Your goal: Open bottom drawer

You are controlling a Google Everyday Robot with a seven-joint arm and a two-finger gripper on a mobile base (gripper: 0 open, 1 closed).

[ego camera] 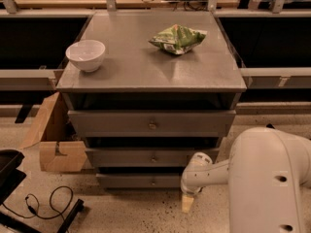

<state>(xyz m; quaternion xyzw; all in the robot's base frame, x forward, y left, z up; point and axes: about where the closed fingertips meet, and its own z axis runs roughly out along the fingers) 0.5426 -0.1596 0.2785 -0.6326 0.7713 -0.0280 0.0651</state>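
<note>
The bottom drawer (pixel 127 180) is the lowest and narrowest grey front of the cabinet, just above the floor, with a small brass knob (pixel 153 182) at its centre. It stands pushed in, like the middle drawer (pixel 121 157) and the top drawer (pixel 112 123) above it. My gripper (pixel 187 203) hangs at the end of the white arm (pixel 214 174), low over the floor. It is right of the knob, in front of the bottom drawer's right end and apart from the knob.
A white bowl (pixel 86 55) and a green chip bag (pixel 178 38) lie on the cabinet top. An open cardboard box (pixel 53 142) stands on the floor to the left, with a black cable (pixel 46 203) and a black base (pixel 7 174) nearby. My arm's bulk fills the lower right.
</note>
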